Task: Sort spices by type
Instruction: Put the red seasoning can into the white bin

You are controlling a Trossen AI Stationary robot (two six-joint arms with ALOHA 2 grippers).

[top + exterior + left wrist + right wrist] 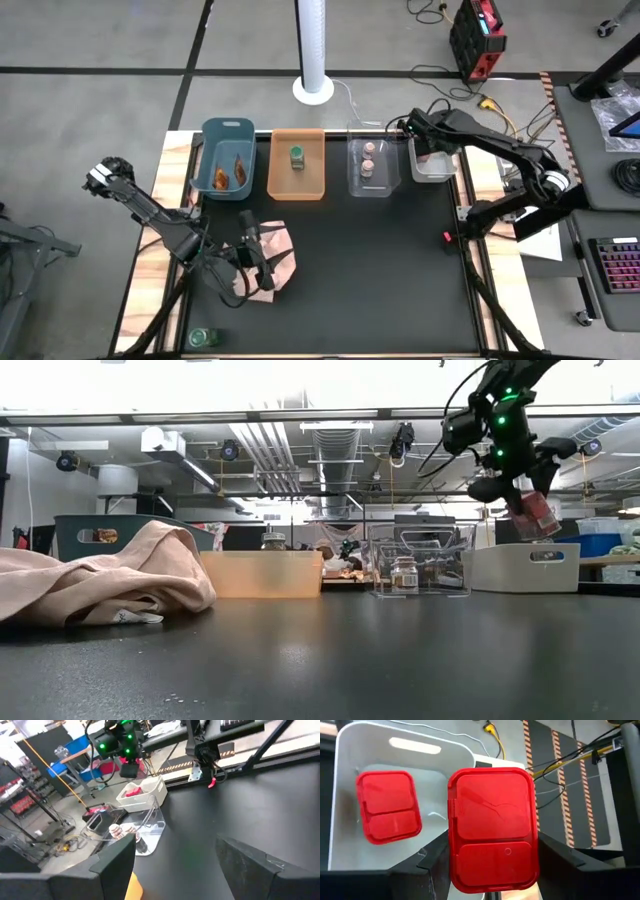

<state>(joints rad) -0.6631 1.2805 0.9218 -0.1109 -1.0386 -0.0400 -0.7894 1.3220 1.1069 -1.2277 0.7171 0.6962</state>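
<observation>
Your right gripper (490, 865) hung over the white bin (350, 785), fingers clamped on a red container (492, 827). Next: release beside the 1 (387, 805) already inside. Left gripper (262, 262) waited with fingers apart over the pink cloth (280, 245).

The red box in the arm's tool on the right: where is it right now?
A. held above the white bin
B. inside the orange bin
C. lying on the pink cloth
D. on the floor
A: the right tool is shut on the red box above the white bin, which already has another red box lying in it.
</observation>
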